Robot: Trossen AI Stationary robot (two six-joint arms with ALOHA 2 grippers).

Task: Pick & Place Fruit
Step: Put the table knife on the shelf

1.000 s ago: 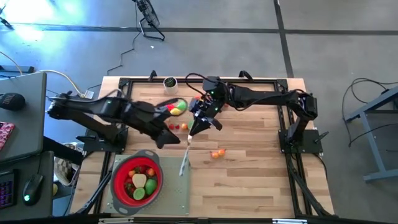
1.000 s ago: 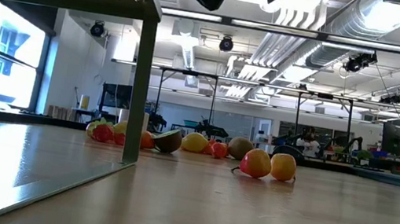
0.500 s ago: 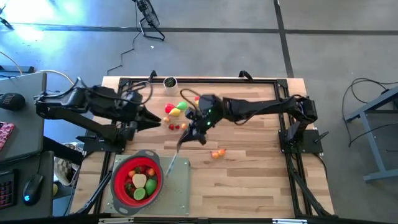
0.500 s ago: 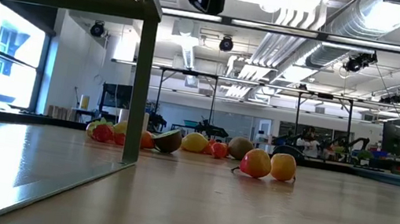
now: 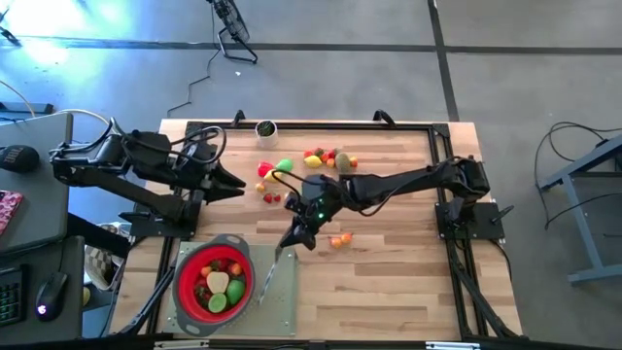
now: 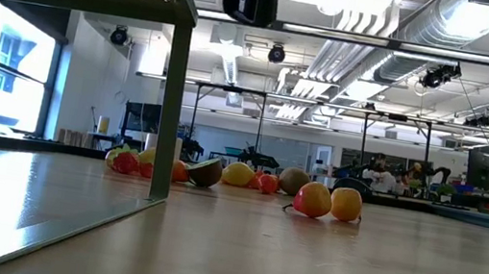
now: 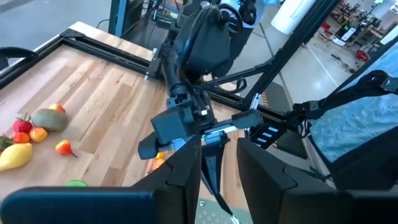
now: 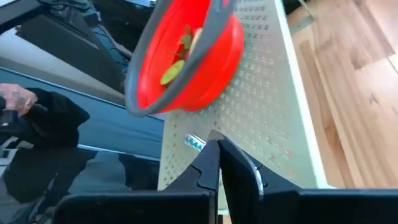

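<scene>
Right tool [image 5: 292,240] moved strainerward — knife [image 5: 269,274] gripped | fruit [image 5: 337,239] beside

Toy fruit [image 5: 328,158], small pieces in red, orange, yellow, green and brown, in loose groups relative to the red strainer [image 5: 185,294]. Several pieces, including a pale yellow one and a green one, lie inside it. An orange pair [image 5: 338,239] rests on the wood near it. The remaining clusters lie toward the far edge.
</scene>
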